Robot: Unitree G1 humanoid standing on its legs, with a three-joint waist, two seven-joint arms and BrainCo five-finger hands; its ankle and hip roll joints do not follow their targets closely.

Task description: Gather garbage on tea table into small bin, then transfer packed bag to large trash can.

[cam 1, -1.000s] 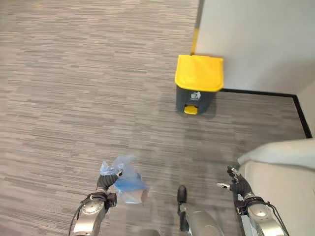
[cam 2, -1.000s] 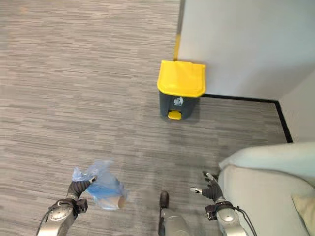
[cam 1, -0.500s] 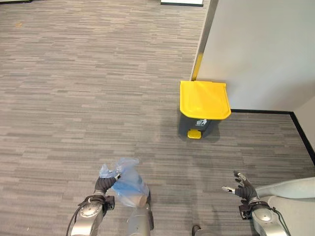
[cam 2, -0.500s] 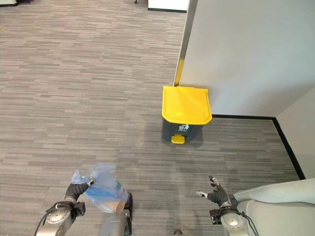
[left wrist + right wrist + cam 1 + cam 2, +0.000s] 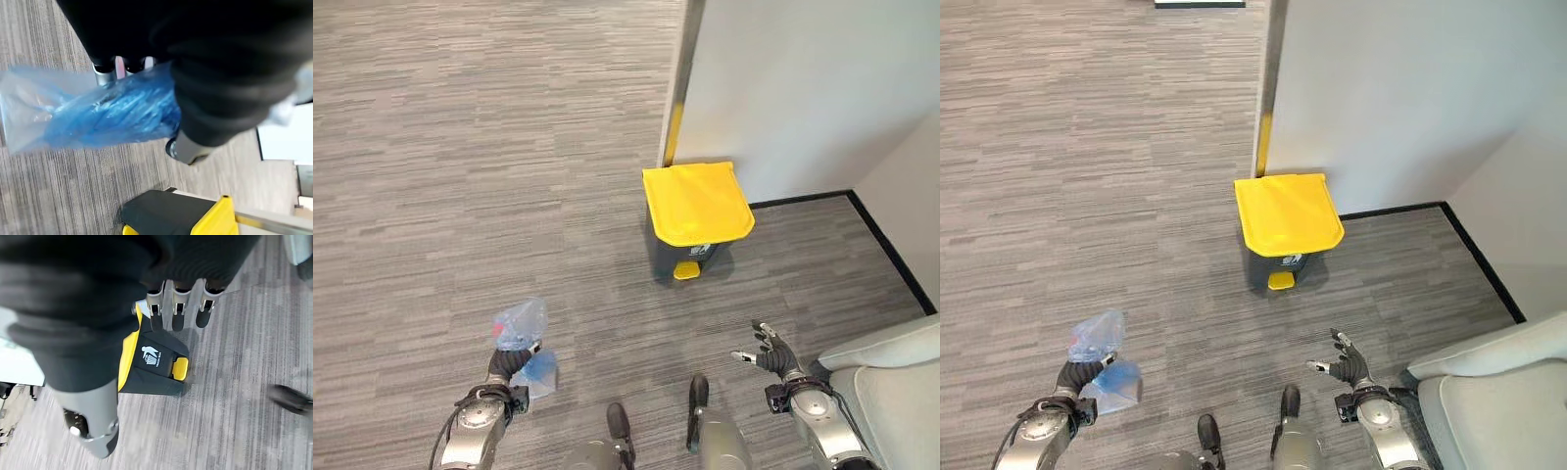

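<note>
Grey carpet floor point(image 5: 460, 196) carries everything. Blue garbage bag point(image 5: 520, 325) hangs bunched in the left hand's point(image 5: 506, 363) curled fingers, possibly holding wrappers. Ahead, against a white wall point(image 5: 803, 88), stands the yellow-lidded pedal bin point(image 5: 696, 215). Right hand point(image 5: 771, 354) is spread, empty.

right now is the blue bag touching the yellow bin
Apart. In the left eye view the blue bag hangs from the left hand, with open carpet between it and the bin, lid closed.
</note>
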